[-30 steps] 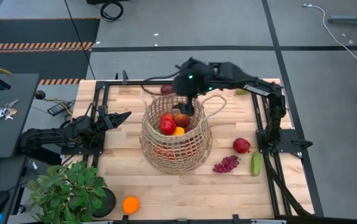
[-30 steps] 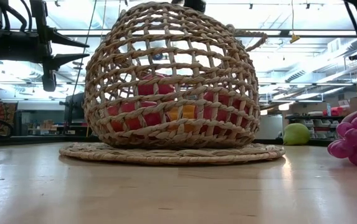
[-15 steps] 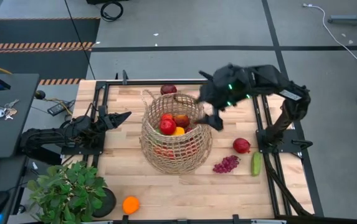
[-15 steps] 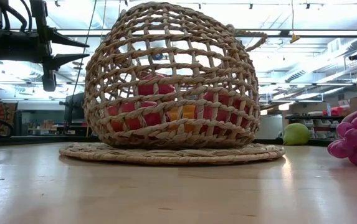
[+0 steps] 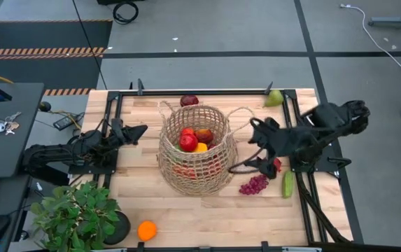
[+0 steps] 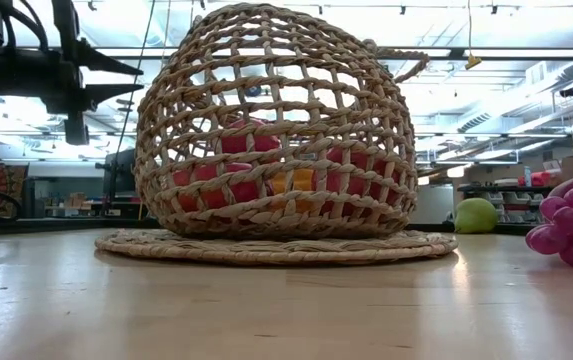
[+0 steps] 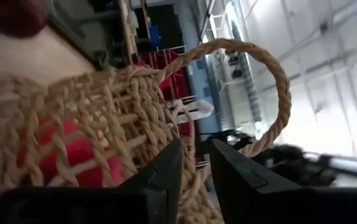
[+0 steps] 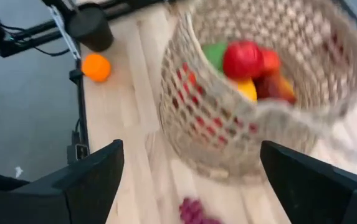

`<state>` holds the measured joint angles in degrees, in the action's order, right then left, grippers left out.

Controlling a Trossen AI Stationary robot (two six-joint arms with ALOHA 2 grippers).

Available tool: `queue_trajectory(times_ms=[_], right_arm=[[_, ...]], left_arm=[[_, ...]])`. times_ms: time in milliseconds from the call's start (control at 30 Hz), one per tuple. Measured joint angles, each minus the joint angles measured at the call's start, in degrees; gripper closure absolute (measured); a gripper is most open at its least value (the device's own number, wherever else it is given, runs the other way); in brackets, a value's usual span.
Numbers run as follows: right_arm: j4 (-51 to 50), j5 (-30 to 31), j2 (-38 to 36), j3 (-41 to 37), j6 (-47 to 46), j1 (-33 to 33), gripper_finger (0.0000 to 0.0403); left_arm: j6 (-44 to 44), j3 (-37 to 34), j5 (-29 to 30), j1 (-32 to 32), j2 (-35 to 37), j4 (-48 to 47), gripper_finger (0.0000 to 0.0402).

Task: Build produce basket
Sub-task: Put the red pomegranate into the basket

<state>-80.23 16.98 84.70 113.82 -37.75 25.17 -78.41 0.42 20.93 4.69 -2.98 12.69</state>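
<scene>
**Basket mid-table, right claw wide open beside it**

Wooden table (image 5: 151, 203) on a grey floor, potted plant (image 5: 74, 213) lower left. The basket (image 5: 197, 157) sits center with apples (image 5: 188, 142) inside. Orange (image 5: 147, 229) bottom left, grapes (image 5: 254, 185) and cucumber (image 5: 287, 184) right. Right claw (image 5: 254, 145) is spread wide, empty, just right of the basket. Left claw (image 5: 138, 131) waits at left, fingers slightly apart, empty.

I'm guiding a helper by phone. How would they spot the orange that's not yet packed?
Start at the wicker basket mid-table, then look to the near-left corner where the potted plant stands. The orange lies just beside its pot, the only round orange fruit alone on bare wood.
</scene>
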Motion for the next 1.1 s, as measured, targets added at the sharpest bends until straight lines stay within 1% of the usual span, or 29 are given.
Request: queue_trajectory(times_ms=[67, 200, 400, 567, 667, 800, 867, 1100], right_arm=[[0.0, 0.3, -2.2, -5.1, -4.1, 1.7, 0.0028], [0.0, 1.3, -6.8, -17.3, -12.5, 4.0, 0.0032], [1.4, 1.1, -14.5, -35.6, -27.0, 5.5, 0.0033], [2.3, 0.8, -20.1, -48.2, -33.8, 5.5, 0.0032], [2.4, -1.6, -22.5, -53.9, -34.6, 4.2, 0.0028], [4.0, -3.8, -23.7, -59.9, -32.4, 2.2, 0.0014], [5.2, -4.6, -23.7, -62.1, -30.6, 1.0, 0.0006], [6.6, -6.5, -23.6, -67.0, -26.9, -3.4, 0.0004]], left_arm=[[-2.1, 0.0, 0.0, 0.0, 0.0, 0.0, 0.0311], [-2.2, 0.0, 0.0, 0.0, 0.0, 0.0, 0.0312], [-2.0, 0.0, 0.0, 0.0, 0.0, -0.2, 0.0317], [-1.9, 0.0, 0.0, 0.0, 0.0, -0.2, 0.0315], [-1.9, 0.0, 0.0, 0.0, 0.0, -0.3, 0.0312], [-1.9, 0.0, 0.0, 0.0, 0.0, -1.0, 0.0311], [-1.8, 0.0, 0.0, 0.0, 0.0, -1.1, 0.0310], [-1.8, 0.0, 0.0, 0.0, 0.0, -1.5, 0.0310]])
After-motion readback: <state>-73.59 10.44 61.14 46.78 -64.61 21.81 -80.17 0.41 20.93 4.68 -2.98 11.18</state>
